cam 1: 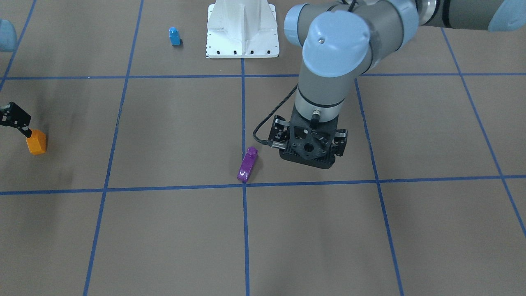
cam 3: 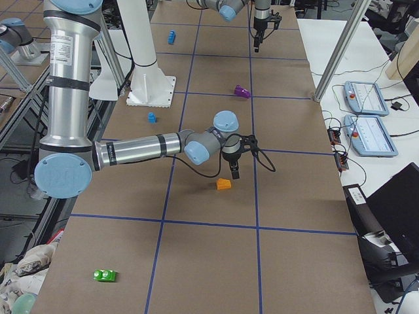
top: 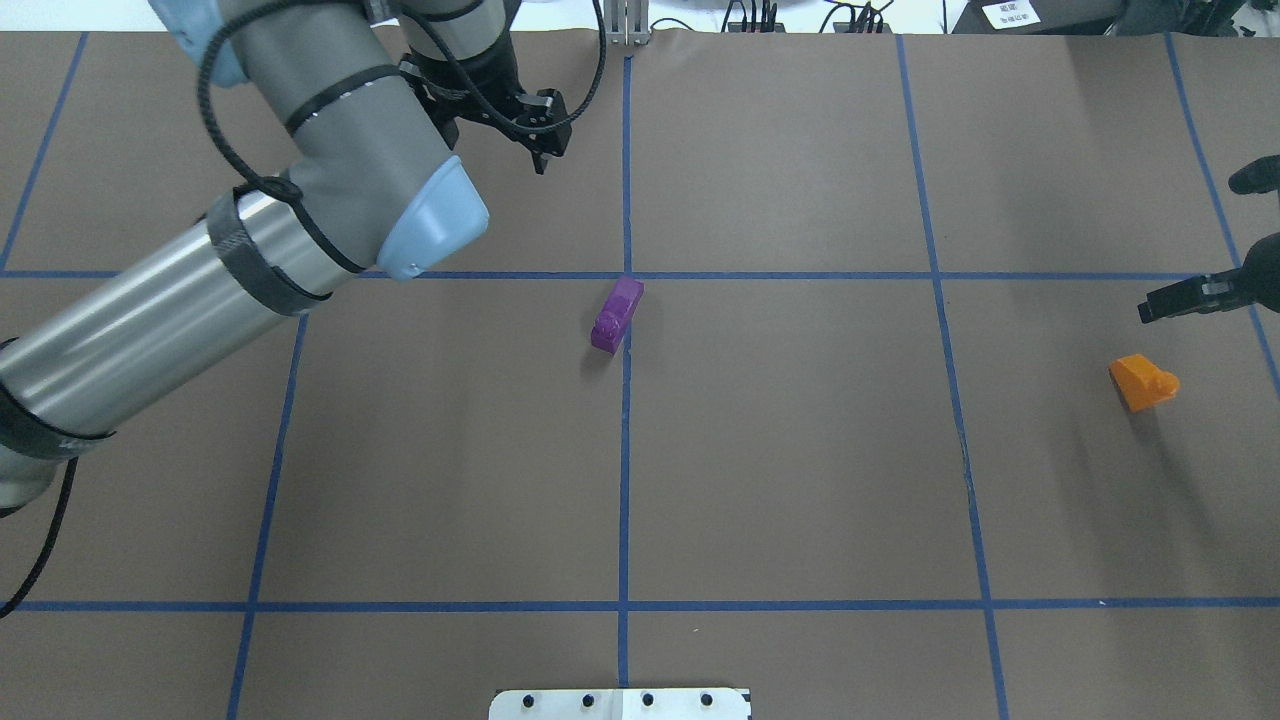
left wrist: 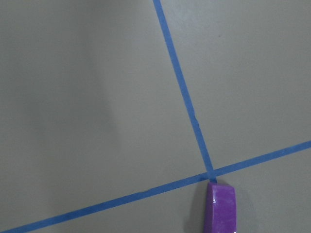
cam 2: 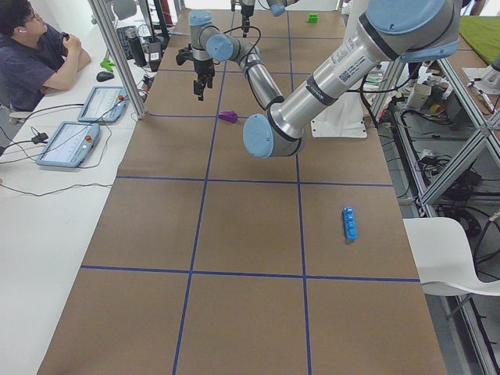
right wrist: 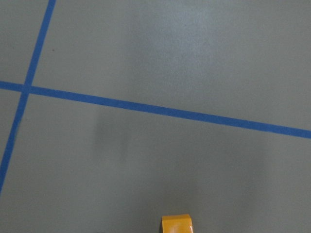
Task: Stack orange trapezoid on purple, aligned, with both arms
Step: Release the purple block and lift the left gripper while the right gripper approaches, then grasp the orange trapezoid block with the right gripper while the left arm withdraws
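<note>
The orange trapezoid (cam 1: 37, 142) lies on the brown table at the robot's far right; it also shows in the overhead view (top: 1143, 382) and at the bottom edge of the right wrist view (right wrist: 177, 223). My right gripper (cam 1: 22, 127) hovers just over it, apart from it, and looks open and empty (cam 3: 236, 169). The purple block (cam 1: 248, 164) lies by the centre tape crossing (top: 618, 314) and shows at the bottom of the left wrist view (left wrist: 221, 208). My left gripper (cam 1: 308, 144) hangs above the table on my left of the purple block, open and empty.
A small blue single-stud block (cam 1: 174, 36) sits by the white base plate (cam 1: 242, 33). A long blue brick (cam 2: 350, 223) and a green block (cam 3: 105, 275) lie far off. An operator (cam 2: 31, 47) sits at a side table with tablets (cam 2: 74, 144).
</note>
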You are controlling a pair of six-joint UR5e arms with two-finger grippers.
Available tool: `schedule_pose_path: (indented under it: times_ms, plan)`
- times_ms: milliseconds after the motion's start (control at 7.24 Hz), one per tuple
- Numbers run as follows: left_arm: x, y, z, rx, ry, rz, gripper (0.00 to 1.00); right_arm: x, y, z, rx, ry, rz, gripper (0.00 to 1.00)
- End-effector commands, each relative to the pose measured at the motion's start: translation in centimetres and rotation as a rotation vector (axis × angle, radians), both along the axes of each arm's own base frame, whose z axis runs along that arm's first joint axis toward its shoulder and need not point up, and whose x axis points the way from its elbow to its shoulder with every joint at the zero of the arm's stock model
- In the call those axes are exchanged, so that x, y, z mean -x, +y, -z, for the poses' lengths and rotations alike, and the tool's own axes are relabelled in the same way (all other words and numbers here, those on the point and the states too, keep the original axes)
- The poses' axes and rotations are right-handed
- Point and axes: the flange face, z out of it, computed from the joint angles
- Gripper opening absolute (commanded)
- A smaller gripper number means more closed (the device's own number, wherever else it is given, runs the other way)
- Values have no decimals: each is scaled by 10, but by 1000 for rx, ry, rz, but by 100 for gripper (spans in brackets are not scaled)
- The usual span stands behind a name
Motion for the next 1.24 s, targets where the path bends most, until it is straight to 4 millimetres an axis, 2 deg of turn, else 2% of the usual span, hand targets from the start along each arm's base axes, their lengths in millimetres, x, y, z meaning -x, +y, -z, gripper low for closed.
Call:
schedule_pose_path:
  times_ms: [0,138,414,553,691,829,967,1105]
  plan:
    - [77,5,-49,-40,-61,-24,100,11,16,-33,3,-17,36,100]
    - [83,3,-52,-46,-65,-29,100,20,19,-44,21,-6,56,100]
    - [84,3,-53,-46,-66,-27,100,43,24,-52,42,9,96,98]
    - [86,5,-61,-39,-69,-28,100,50,25,-55,48,13,108,74]
    - [87,7,-66,-36,-70,-29,100,52,24,-55,49,11,115,35]
    - [86,8,-68,-34,-70,-31,100,52,24,-56,57,18,120,14]
    - [87,8,-67,-37,-68,-30,100,52,25,-55,57,17,124,0]
    - [87,8,-68,-37,-69,-29,100,55,24,-47,64,-2,135,0]
